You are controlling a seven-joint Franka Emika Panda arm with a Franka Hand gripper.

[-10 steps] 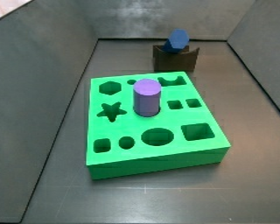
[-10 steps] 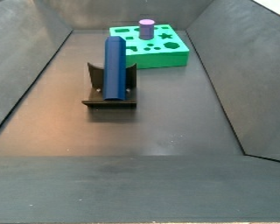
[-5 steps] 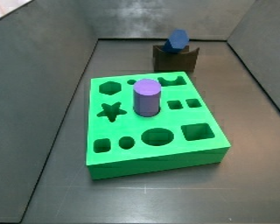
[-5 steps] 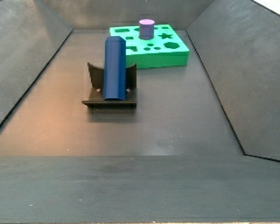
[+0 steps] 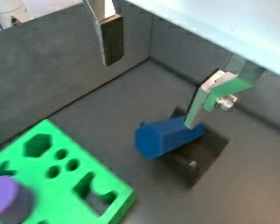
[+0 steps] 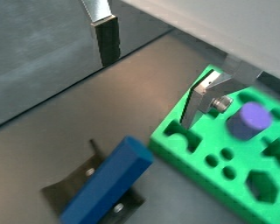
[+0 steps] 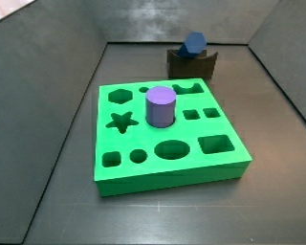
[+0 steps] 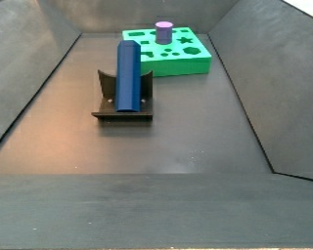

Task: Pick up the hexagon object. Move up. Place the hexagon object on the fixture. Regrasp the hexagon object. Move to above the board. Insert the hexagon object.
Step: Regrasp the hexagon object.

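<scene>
One open end effector [image 5: 160, 66] (above dark floor [image 8: 186, 127])

Gripper [image 5: 166, 66]: I see its silver fingers spread wide, nothing between, above the long blue hexagonal bar [image 5: 166, 137].
Obstacles: dark fixture [image 8: 121, 105], green cut-out board [image 7: 168, 134], purple cylinder [image 7: 160, 105].
Free room: bare floor [image 8: 186, 137] beside the fixture.

A purple peg [image 7: 160, 106] stands upright in a round hole, surrounded by open cut-outs. Dark grey walls [image 8: 28, 68] enclose the dark floor [image 8: 172, 146] on all sides.
</scene>
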